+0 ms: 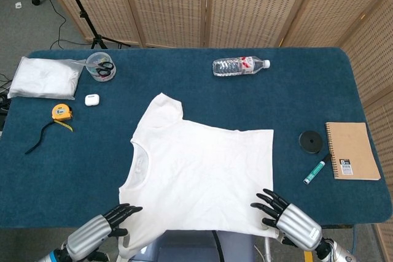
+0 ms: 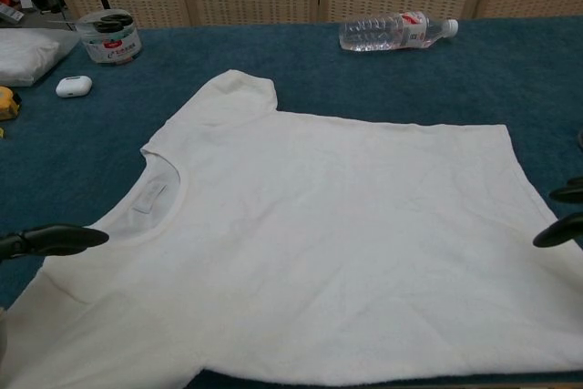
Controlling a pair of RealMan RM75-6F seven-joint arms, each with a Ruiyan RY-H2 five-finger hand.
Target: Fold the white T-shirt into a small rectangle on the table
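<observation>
Shirt (image 1: pixel 199 173) is spread out over the blue table (image 1: pixel 319 84), its near side held up by both hands, collar toward the robot's left, hem toward its right, one sleeve pointing to the far side. Its near edge reaches the table's front edge, and in the head view the near sleeve hangs over that edge by the left hand. No fold shows in it.

Left hand (image 1: pixel 97 232) sits at the near-left corner of the shirt, fingers stretched forward with dark tips at the cloth by the near sleeve; it holds the fabric up off the table. In the chest view only one dark fingertip of it shows, lying over the shirt's shoulder area. Right hand (image 1: pixel 285 219) sits at the near-right corner by the hem, fingers spread and at the cloth; it holds the fabric up too.

At the far left a clear round tub (image 1: pixel 99 65) holds scissors (image 1: pixel 105 69) with black handles. Just beside it lies a white folded bundle (image 1: pixel 44 78). Near the tub are a small white earbud case (image 1: pixel 92 99) and a yellow tape measure (image 1: pixel 61 112). A clear water bottle (image 1: pixel 241 65) with a red label lies on its side beyond the shirt. To the right are a black disc (image 1: pixel 311 140), a green marker (image 1: pixel 314 171) and a brown spiral notebook (image 1: pixel 351 150).
</observation>
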